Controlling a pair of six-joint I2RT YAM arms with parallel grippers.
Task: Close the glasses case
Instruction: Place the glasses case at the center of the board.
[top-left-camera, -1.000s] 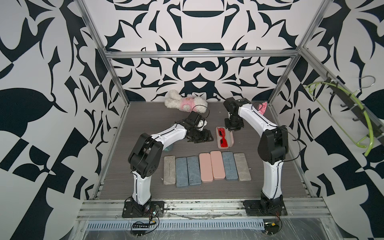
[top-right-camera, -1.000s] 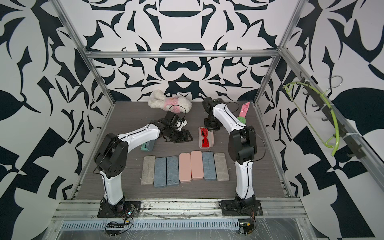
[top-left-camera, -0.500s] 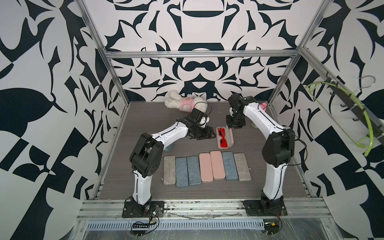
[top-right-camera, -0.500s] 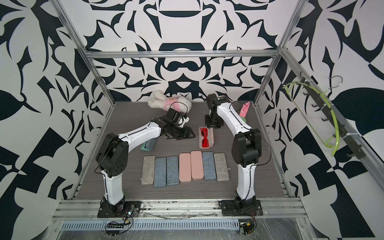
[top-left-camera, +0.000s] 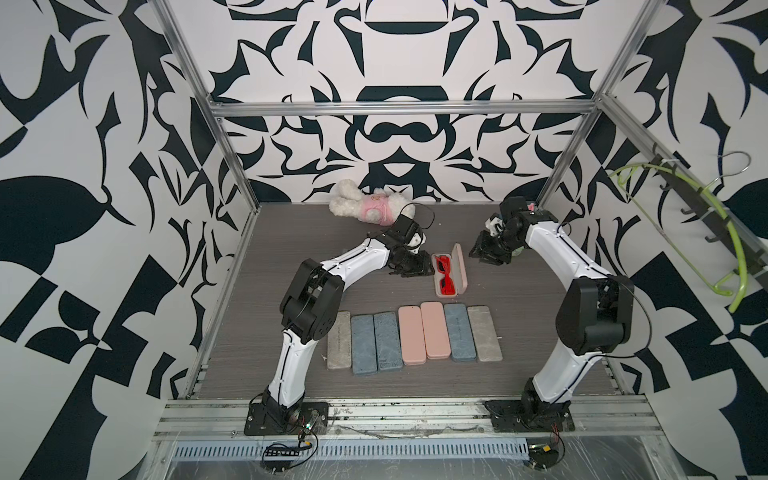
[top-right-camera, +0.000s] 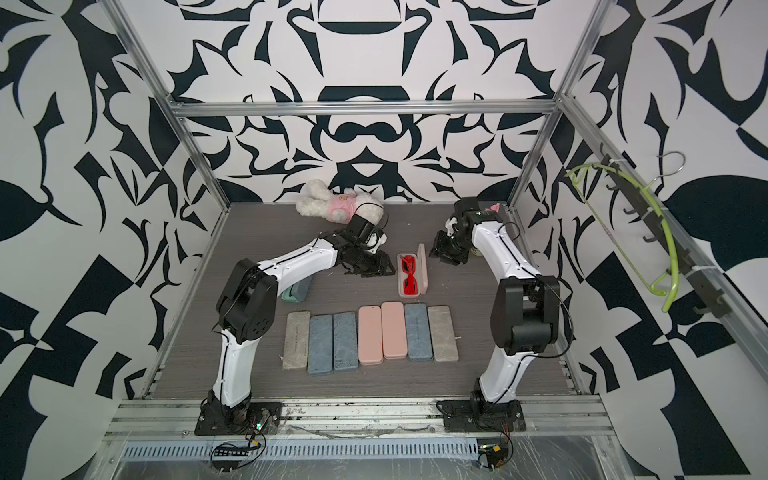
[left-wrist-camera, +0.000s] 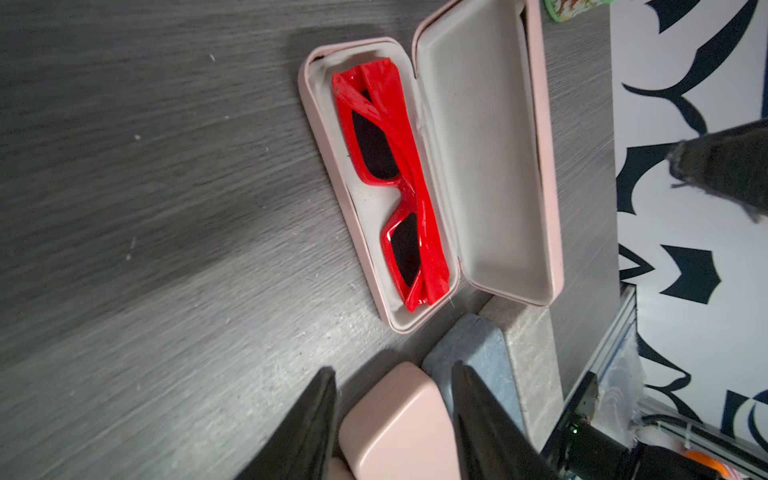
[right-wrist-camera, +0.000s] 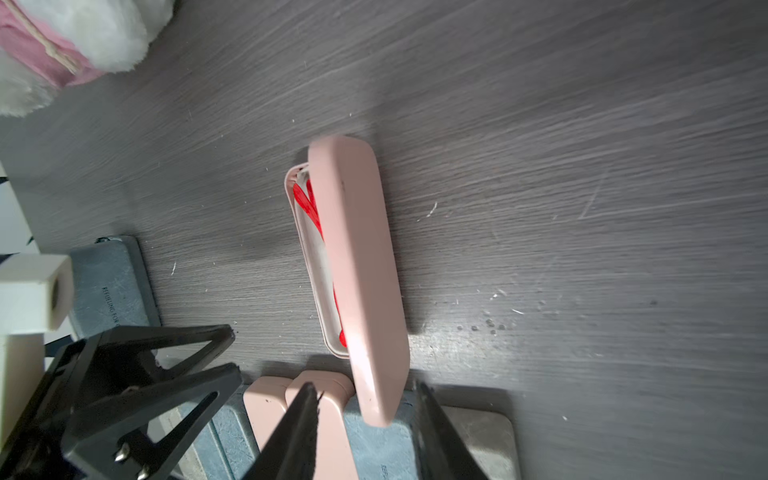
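Glasses case (left-wrist-camera: 370, 199) sits open, lid (left-wrist-camera: 486, 158) upright, flanked by left claw (top-left-camera: 413, 271) and right claw (top-left-camera: 484, 258), both apart, empty, seemingly placed to shut it.

Before me, seven closed cases (top-left-camera: 434, 330) lie side by side in a row. A white plush toy (top-left-camera: 374, 208) in pink lies near the back wall (top-left-camera: 395, 137).

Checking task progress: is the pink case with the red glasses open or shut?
Open. The case has its lid standing raised with the lining exposed, and the folded red glasses lie uncovered inside.
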